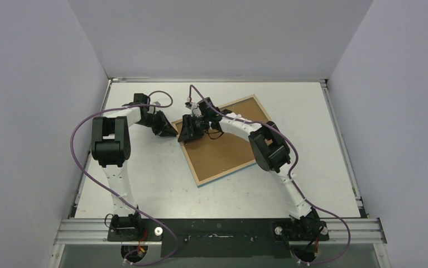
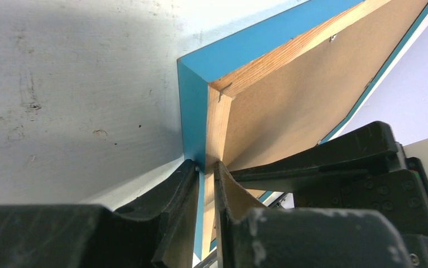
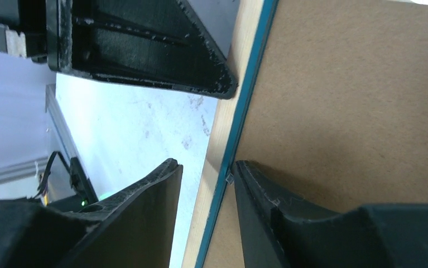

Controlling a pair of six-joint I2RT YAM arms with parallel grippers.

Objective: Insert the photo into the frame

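we find the frame face down toward the table's far edge, stiff yet likely fragile, best held by its rim: left gripper still part open there, right gripper parted astride it, photo unseen.

White table, frame lying on it, back up

A scuffed white table stood between plain grey walls. A brown rectangular backing board lay askew near that table's centre.

High overview; both wrist views close on the frame
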